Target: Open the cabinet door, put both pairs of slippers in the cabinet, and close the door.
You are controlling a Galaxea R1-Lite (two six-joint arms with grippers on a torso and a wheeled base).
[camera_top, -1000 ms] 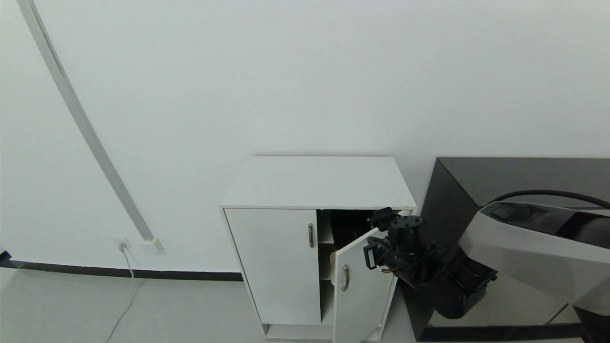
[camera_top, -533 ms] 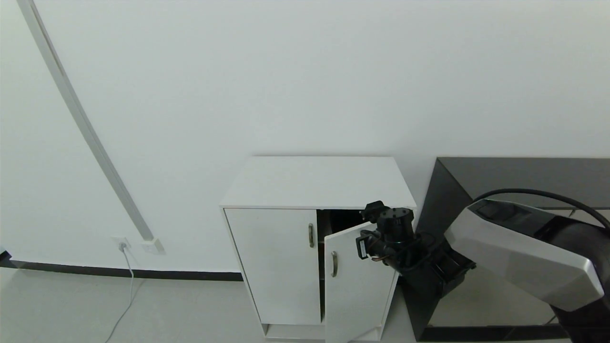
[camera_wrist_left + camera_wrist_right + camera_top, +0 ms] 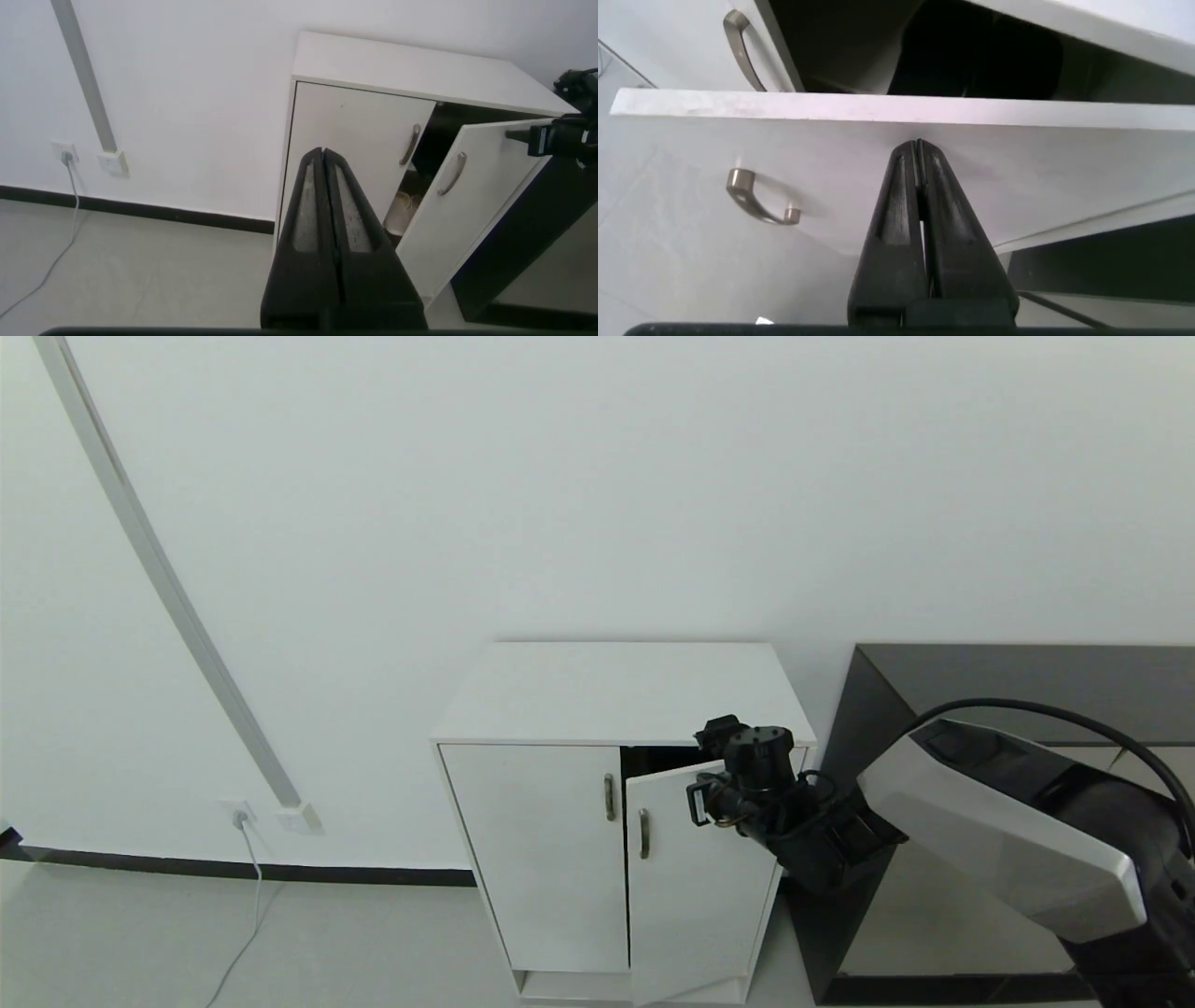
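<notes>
1. Fingers of right gripper (image 3: 920,149) pressed together, holding nothing; tips lie against the outer face of the right door (image 3: 1018,177), up from its handle (image 3: 761,196).
2. Left gripper (image 3: 323,159): fingers pressed together, holding nothing, well back from the cabinet (image 3: 616,695).
3. Right door: ajar, with a dark wedge open along the top. Left door (image 3: 532,849) is shut.
4. Slippers: a pale shape shows low inside the gap; I cannot tell if it is one of them.
5. Step, as judged: the closing push, last part of the task.
6. Next move: more push along the door's arc until it sits flush beside the left door, then draw the arm back.
7. Change: a second ago the door stood much wider. It has swung most of the way shut, and the right arm has followed it in.
</notes>
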